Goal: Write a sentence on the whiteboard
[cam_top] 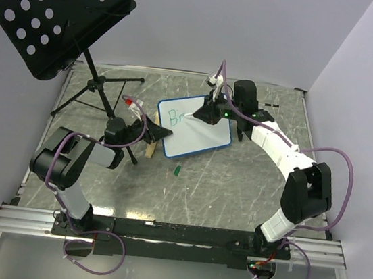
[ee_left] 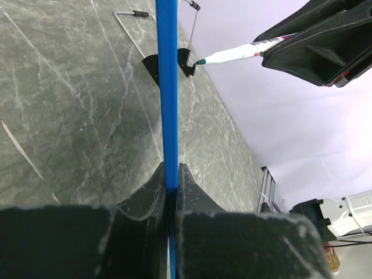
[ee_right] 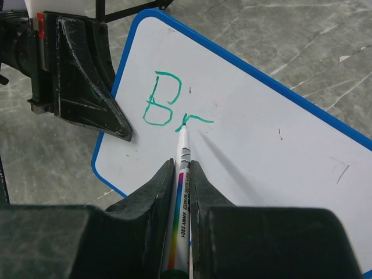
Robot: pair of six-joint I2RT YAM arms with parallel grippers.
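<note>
The whiteboard [cam_top: 203,138], white with a blue rim, is held up at a tilt over the grey table. The sentence [cam_top: 174,116] reads only "Br" in green at the board's upper left, and is clear in the right wrist view [ee_right: 168,102]. My right gripper [ee_right: 182,165] is shut on a white marker [ee_right: 182,186] whose green tip touches the board at the "r". My left gripper [ee_left: 172,174] is shut on the board's blue rim [ee_left: 167,87], seen edge-on; it holds the left edge [cam_top: 160,133]. The right gripper [cam_top: 199,116] hovers over the board's upper part.
A black perforated music stand [cam_top: 52,14] on a tripod stands at the back left. A small green marker cap [cam_top: 178,171] lies on the table in front of the board. A wooden block [cam_top: 150,150] sits by the board's near left corner.
</note>
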